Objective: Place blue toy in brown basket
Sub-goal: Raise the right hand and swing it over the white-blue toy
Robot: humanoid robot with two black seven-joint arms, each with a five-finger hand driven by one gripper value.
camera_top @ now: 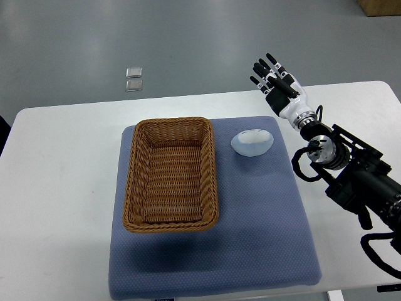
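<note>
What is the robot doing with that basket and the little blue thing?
The robot's right hand is up above the far edge of the table with its fingers spread, holding nothing. The pale blue toy lies on the blue mat, just to the right of the brown basket, not touching it. The basket has nothing in it, so the toy has not gone in yet.

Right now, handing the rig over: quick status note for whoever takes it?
Right robot hand: open, holding nothing, raised past the mat's far right corner.
Left arm: out of view.
Blue toy: lying on the blue mat, just right of the brown basket, not touching it as far as I can see.
Basket: empty.
Done: nothing yet.
Left: grasp the toy, carry it left, release in basket.
</note>
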